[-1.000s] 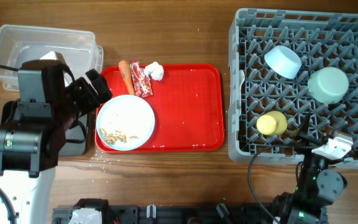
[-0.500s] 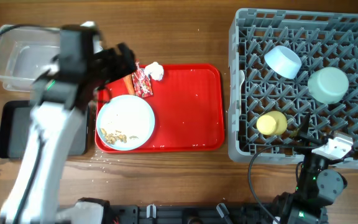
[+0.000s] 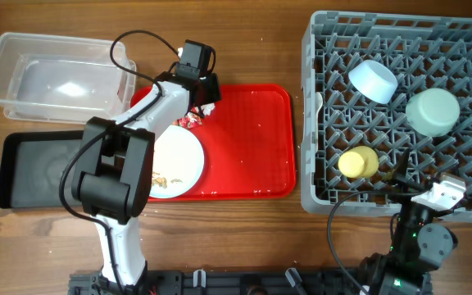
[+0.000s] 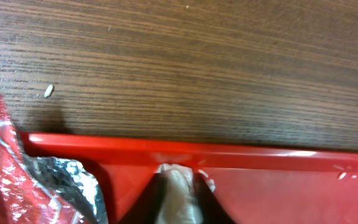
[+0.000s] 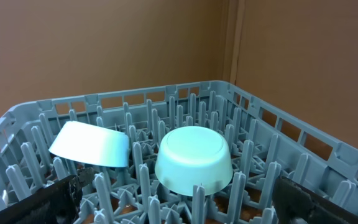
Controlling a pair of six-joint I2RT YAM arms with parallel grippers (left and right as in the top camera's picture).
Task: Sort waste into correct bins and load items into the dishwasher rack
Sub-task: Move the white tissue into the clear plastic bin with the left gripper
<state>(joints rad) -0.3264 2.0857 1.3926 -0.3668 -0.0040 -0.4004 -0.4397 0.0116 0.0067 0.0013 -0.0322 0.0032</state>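
My left gripper [image 3: 202, 92] reaches to the far edge of the red tray [image 3: 252, 147] and is shut on the crumpled white tissue [image 4: 178, 191], which shows between the dark fingers in the left wrist view. The red snack wrapper [image 4: 11, 177] lies just left of it. The left arm hides the carrot. A pale blue plate [image 3: 180, 164] with beige crumbs [image 3: 161, 179] sits on the tray. My right gripper [image 5: 182, 208] hangs open at the near edge of the dishwasher rack [image 3: 400, 205], with nothing between its fingers.
The clear tub [image 3: 56, 78] and the black tray [image 3: 39, 168] stand left of the red tray. In the rack are a small blue bowl [image 3: 373, 80], a mint bowl [image 3: 433, 111] and a yellow cup [image 3: 358, 162], all upside down. Crumbs dot the wood.
The left arm swung from over the bins to the far edge of the red tray, and its gripper closed on the tissue. The right arm has not moved.
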